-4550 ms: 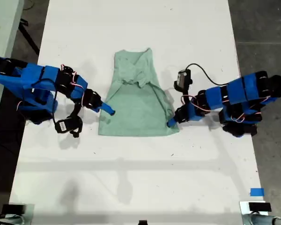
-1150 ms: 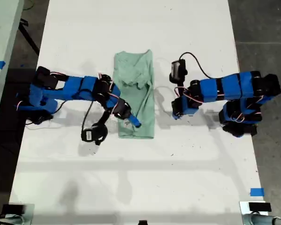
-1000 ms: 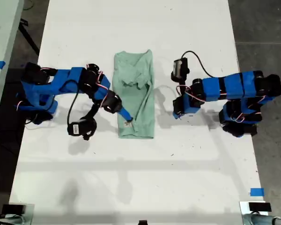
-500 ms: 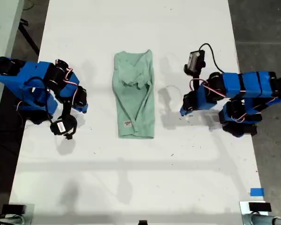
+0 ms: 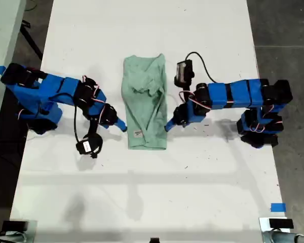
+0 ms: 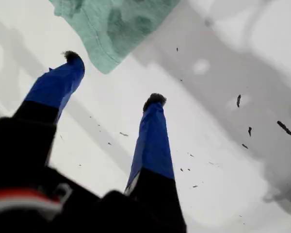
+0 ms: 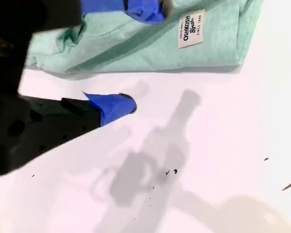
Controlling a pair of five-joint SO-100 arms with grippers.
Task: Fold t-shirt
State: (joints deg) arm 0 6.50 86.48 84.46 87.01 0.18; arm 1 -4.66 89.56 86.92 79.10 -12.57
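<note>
T-shirt (image 5: 144, 101) is lying folded on the counter (image 5: 142, 192), my first claw (image 6: 114, 77) and my second claw (image 7: 138, 60) both gaping open beside it.

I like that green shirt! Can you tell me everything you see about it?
The t-shirt is pale mint-green, soft heathered cloth. Its sides are folded in, making a tall narrow strip lying flat in the middle of the white table. The upper part is crumpled; the lower hem looks neat. A small white printed label shows near that hem. My first gripper and my second gripper are both open at its lower corners.
</note>
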